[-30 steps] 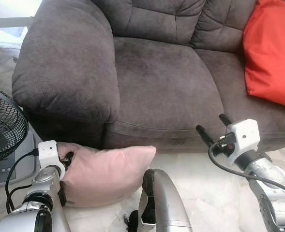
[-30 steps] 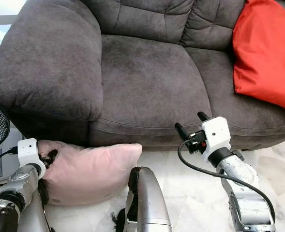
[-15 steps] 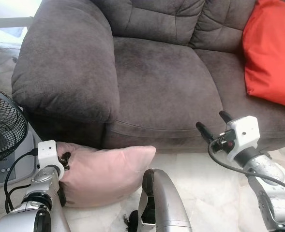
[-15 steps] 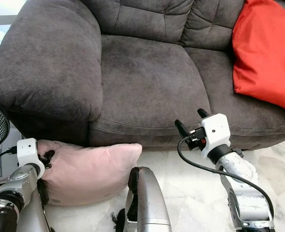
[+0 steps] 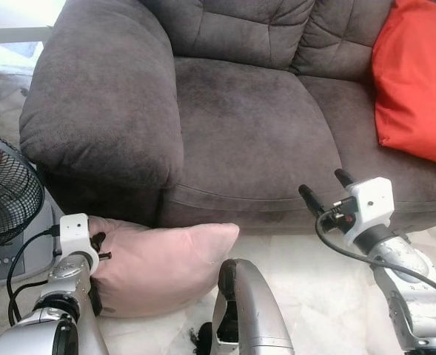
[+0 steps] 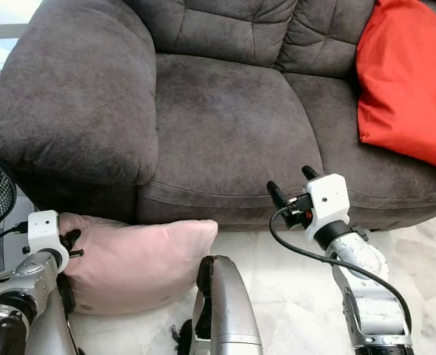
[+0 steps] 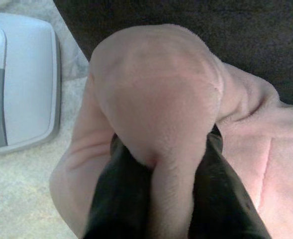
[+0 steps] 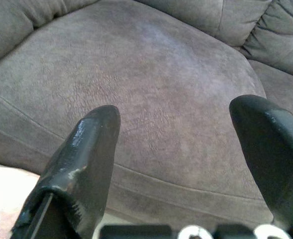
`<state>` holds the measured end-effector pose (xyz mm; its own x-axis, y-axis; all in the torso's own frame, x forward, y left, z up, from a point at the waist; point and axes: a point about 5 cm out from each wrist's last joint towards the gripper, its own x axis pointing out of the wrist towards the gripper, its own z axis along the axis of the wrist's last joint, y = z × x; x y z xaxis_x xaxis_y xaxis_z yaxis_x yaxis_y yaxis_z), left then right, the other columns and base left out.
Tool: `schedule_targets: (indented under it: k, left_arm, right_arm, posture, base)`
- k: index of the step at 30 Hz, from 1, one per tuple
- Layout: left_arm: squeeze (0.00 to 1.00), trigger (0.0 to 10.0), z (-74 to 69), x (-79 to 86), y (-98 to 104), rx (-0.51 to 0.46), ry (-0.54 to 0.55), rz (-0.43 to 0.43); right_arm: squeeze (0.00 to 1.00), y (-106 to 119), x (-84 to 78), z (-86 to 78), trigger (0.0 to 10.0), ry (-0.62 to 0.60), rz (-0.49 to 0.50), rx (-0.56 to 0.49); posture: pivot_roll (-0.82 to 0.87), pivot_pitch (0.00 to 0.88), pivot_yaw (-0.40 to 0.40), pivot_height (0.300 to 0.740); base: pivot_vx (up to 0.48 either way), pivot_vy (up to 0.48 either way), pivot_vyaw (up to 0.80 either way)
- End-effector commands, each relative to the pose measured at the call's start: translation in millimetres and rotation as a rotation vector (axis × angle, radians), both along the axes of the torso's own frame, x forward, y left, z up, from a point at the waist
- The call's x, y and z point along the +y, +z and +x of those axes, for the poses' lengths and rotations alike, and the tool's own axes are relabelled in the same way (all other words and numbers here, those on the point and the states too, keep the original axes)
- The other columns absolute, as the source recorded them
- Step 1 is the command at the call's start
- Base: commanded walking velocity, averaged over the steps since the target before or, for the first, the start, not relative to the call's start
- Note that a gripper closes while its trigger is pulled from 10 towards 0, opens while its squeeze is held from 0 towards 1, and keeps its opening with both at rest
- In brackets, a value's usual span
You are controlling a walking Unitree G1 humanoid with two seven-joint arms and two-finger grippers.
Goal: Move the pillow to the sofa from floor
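The left gripper (image 7: 158, 199) pinches a corner of the pink pillow (image 5: 162, 262) on the floor — ready to lift it onto the sofa (image 5: 255, 126); the right gripper (image 5: 323, 186) hovers, fingers apart.

The red cushion (image 5: 414, 81) and fan (image 5: 7, 194) run past the frame edges.

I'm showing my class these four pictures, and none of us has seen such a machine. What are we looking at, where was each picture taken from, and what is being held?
This is a humanoid robot with two silver arms, each ending in two black fingers. Two pictures come from its head, looking down; the other two come from cameras on its wrists. A pink pillow lies on the pale floor against a grey sofa, where a red cushion sits. A fan stands to the left. The left gripper is pinching a corner of the pink pillow. The right gripper is open, holding nothing, in front of the sofa seat.
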<state>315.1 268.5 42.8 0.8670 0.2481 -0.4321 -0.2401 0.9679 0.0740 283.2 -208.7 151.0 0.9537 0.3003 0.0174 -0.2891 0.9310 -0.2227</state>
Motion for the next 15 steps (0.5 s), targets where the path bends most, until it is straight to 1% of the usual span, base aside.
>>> schedule_targets:
  k: [1, 15]
  left_arm:
    - [0.0, 0.0, -4.1, -5.0, -8.2, 0.034, -0.015, -0.007]
    - [0.0, 0.0, -6.3, -4.5, -10.2, 0.033, -0.01, -0.015]
  right_arm:
    - [0.0, -3.9, -7.9, -1.0, 10.0, -0.036, 0.003, 0.014]
    - [0.0, -8.5, -1.8, 0.4, 10.0, -0.028, 0.017, 0.015]
  posture:
    - [-0.01, 0.134, -0.277, 0.462]
    - [0.0, 0.136, -0.267, 0.462]
  base:
    - [0.0, 0.0, 0.0]
    - [0.0, 0.0, 0.0]
